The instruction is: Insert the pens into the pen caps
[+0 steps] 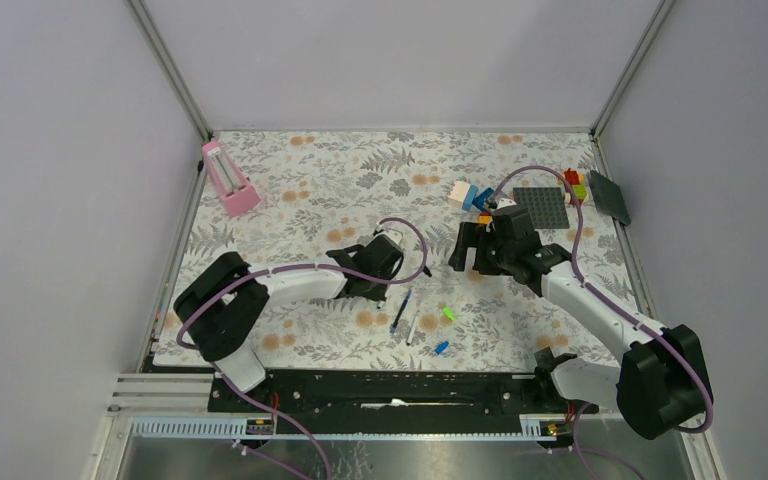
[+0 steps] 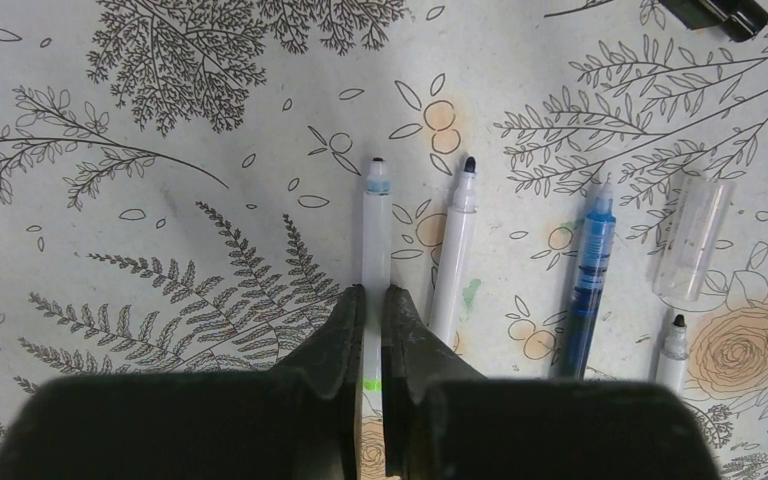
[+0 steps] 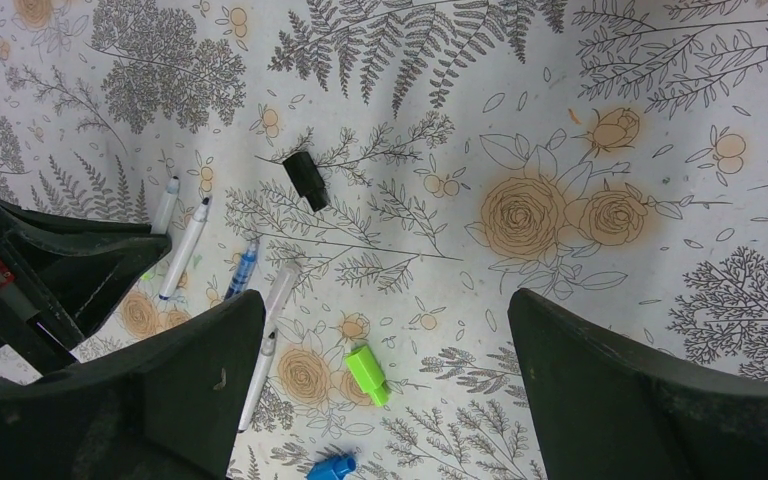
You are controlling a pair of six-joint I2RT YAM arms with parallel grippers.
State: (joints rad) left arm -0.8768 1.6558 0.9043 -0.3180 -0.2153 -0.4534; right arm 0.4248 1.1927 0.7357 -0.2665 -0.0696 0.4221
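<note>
My left gripper (image 2: 372,295) is shut on a white pen (image 2: 375,215) whose light-blue-ringed tip points away from the wrist. Beside it lie a second white pen (image 2: 457,250), the dark blue pen (image 2: 590,280), a clear sleeve (image 2: 695,240) and a third white pen (image 2: 672,350). The black cap (image 3: 306,180) lies apart from them. My right gripper (image 3: 385,300) is open and empty, high over the green cap (image 3: 367,373) and a blue cap (image 3: 332,467). From above, the left gripper (image 1: 375,272) is left of the pens (image 1: 400,312) and the right gripper (image 1: 465,255) is beyond the green cap (image 1: 448,313).
Coloured toy bricks (image 1: 470,195) and a dark baseplate (image 1: 542,207) lie at the back right behind the right arm. A pink holder (image 1: 228,180) stands at the back left. Metal frame rails edge the floral mat (image 1: 300,190).
</note>
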